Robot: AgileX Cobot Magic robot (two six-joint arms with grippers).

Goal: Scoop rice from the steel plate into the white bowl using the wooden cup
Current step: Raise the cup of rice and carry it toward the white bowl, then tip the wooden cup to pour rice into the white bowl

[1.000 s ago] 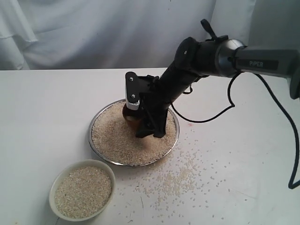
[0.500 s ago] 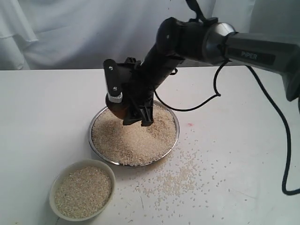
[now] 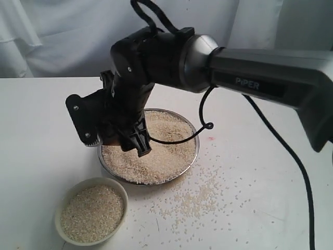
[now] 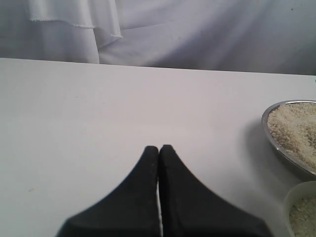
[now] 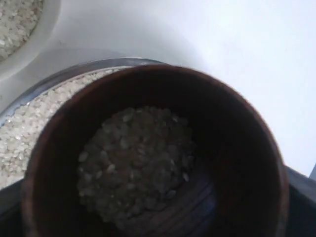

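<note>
**Cup loaded, at plate's rim**

Right gripper (image 3: 114,136) is clamped on the cup (image 5: 237,148), which is part-filled with rice (image 5: 136,163) and sits above the plate (image 3: 156,183) edge nearest the bowl (image 3: 93,180). Left gripper (image 4: 159,149): jaws together, holding nothing, over the table (image 4: 98,108).

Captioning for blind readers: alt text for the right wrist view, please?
A reddish-brown wooden cup fills the picture, its mouth toward the camera, with a small heap of rice in its dark bottom. Beyond it show the rice-covered edge of the steel plate and part of the white bowl.
</note>
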